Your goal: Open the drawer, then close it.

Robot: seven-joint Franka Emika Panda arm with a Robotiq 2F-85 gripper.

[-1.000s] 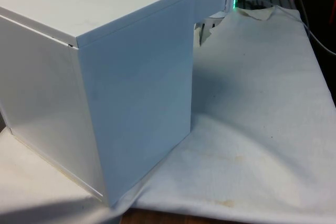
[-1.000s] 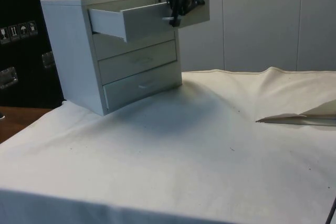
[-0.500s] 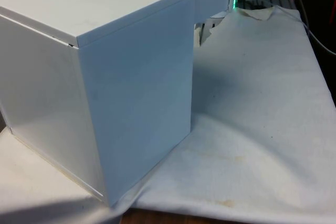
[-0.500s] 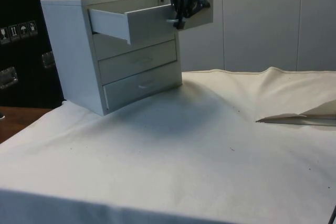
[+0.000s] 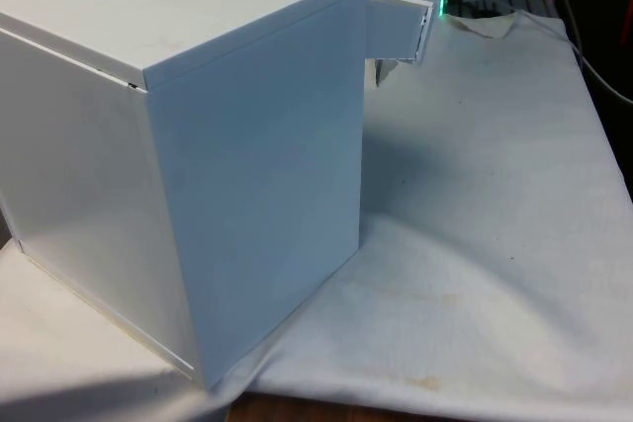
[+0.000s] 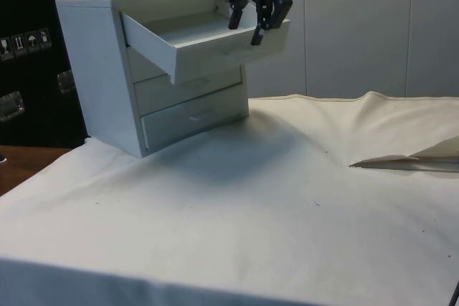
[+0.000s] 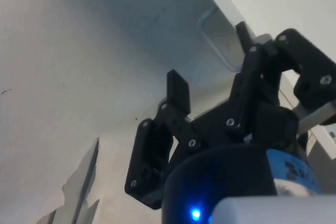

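The white chest of drawers (image 6: 97, 69) stands at the table's far side and turns its back and side (image 5: 198, 145) to the front view. Its top drawer (image 6: 197, 37) is pulled well out and sags down at the front; in the front view it juts past the chest (image 5: 398, 29). My black gripper (image 6: 244, 32) hangs open just above the drawer's front panel. In the wrist view the gripper (image 7: 210, 61) has its fingers spread, with the metal handle (image 7: 214, 38) just beyond the tips and free of them.
The two lower drawers (image 6: 190, 84) (image 6: 193, 116) are shut. White cloth (image 5: 495, 195) covers the table beside the chest. A raised fold of cloth (image 6: 409, 163) lies at the side view's right edge.
The gripper has let go of the handle and opened. The pulled-out top drawer has dropped at its front and now tilts down.
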